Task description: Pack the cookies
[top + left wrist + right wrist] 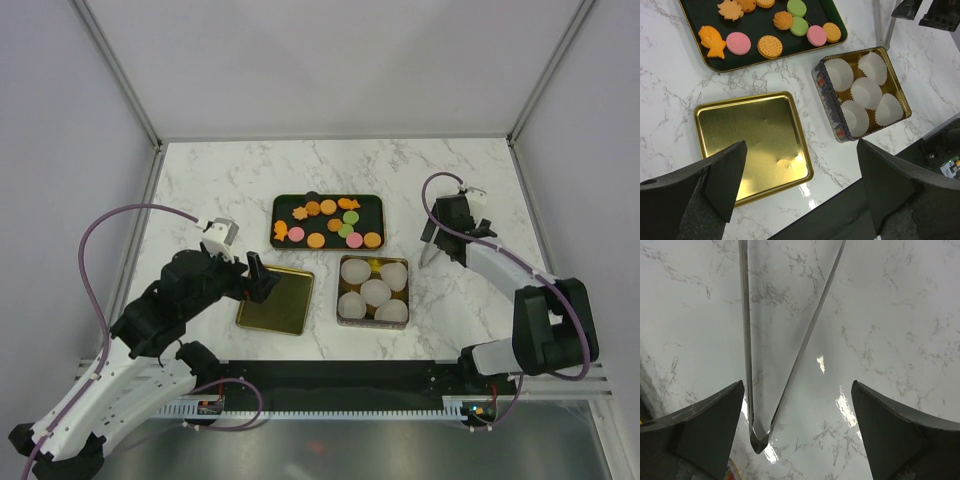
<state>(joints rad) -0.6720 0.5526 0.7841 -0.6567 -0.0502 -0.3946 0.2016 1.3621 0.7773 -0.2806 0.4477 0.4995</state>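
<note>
**Cookies on the Dark Tray, Both Jaws Spread Wide**

We see a white marble surface (220, 190) carrying everything. The left arm (165, 300) reaches in from the near edge, and the left jaws stand spread wide, holding nothing. The right arm (520, 290) does likewise. The right jaws are also fully spread and empty, hovering over bare marble. A shiny tapering strip (785, 340) runs between them in the wrist view, and we cannot tell what it is.

Ahead of the left jaws, beyond everything else, lies a dark rectangular tray (372, 212) with a gold rim. Directly beneath the left jaws sits a shallow square gold lid (750, 140), flat on the surface. Ahead and to the right of the left jaws, and to the left of the right jaws, stands a square tin (827, 100). Its outer wall bears a dark speckled print, too small for us to read any writing.

Five white paper cups (866, 92) fill the tin.

The cookies (738, 43) all rest on the dark tray, well apart from both sets of jaws. They are round ones in orange, pink and green, plus orange fish and flower shapes.
</note>
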